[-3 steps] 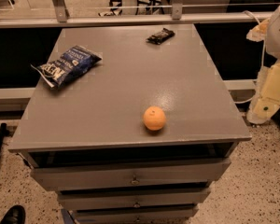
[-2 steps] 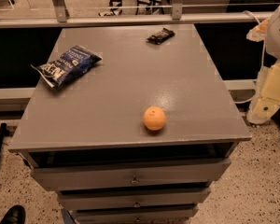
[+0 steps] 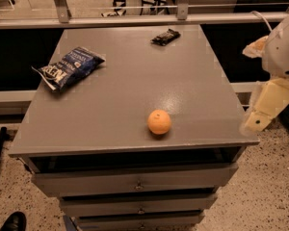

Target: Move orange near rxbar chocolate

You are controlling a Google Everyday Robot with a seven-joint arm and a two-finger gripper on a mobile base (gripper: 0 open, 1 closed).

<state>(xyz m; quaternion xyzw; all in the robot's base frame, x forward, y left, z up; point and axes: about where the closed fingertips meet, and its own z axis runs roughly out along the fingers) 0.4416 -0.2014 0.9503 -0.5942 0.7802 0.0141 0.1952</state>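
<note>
Three items laid on a grey cabinet, gripper held off its right edge

A crumpled blue chip bag (image 3: pixel 70 67) is seen lying near the left edge of the grey cabinet top (image 3: pixel 111 105), towards the back. Right of centre, the orange (image 3: pixel 159 121) is set by itself close to the front edge. Almost straight behind it and well apart from it, the rxbar chocolate (image 3: pixel 165 36) is laid flat and slightly askew near the far edge. Stacked drawers (image 3: pixel 135 183) are shown below the top. Off the right side of the cabinet, the gripper (image 3: pixel 254 121) is held pointing downward beside the front right corner, clear of the surface. It is spread open.
</note>
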